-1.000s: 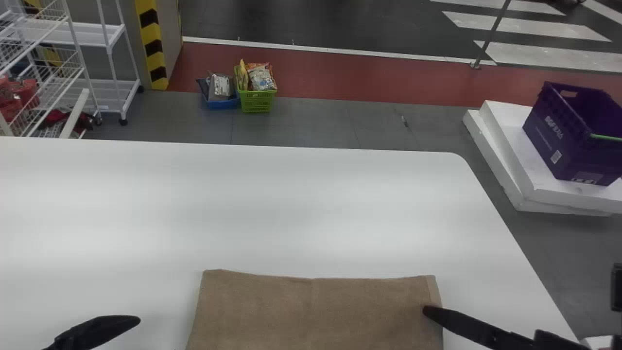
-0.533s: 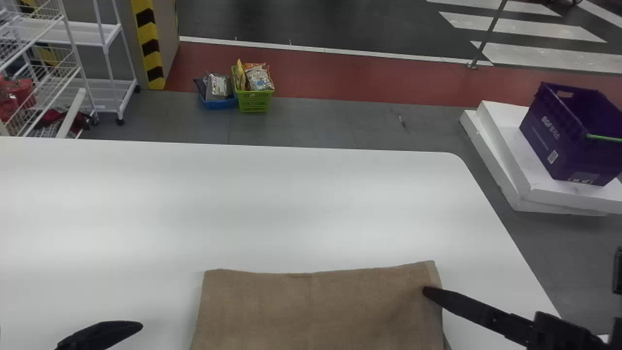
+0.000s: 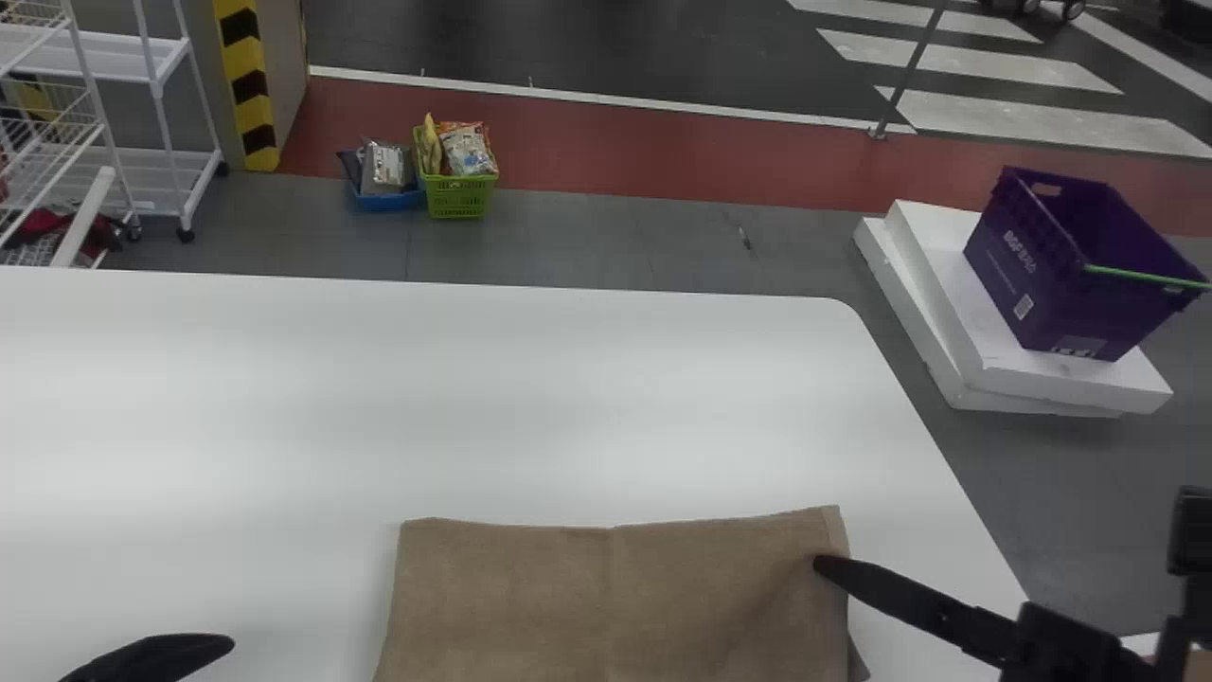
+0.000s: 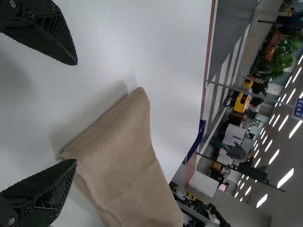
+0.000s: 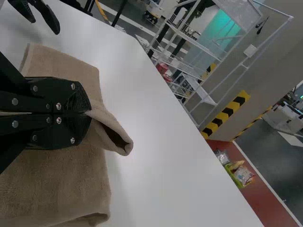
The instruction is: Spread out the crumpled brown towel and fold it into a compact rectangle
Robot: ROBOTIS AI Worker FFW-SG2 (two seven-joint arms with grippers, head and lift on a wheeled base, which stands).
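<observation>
The brown towel point(image 3: 606, 597) is folded near the robot, its right side held up well off the white table. My right gripper point(image 3: 822, 565) is at its right edge; in the right wrist view, the right gripper point(image 5: 89, 113) is shut on a pinched fold of the towel point(image 5: 57, 184). My left gripper point(image 3: 227, 644) is left of the towel, apart from it. In the left wrist view the left gripper point(image 4: 76, 112) stands open, with a towel corner point(image 4: 109, 132) beyond its fingers, close to one fingertip.
The white table point(image 3: 426, 407) extends beyond the towel, with its right edge slanting past the right arm. On the floor behind are a green basket point(image 3: 459, 194) and a blue one, with a white rack at left. A purple crate point(image 3: 1051, 275) rests on white slabs at right.
My right gripper has moved away from the robot, taking the towel's right side along and raising its corner a little. The head view has shifted slightly to the right.
</observation>
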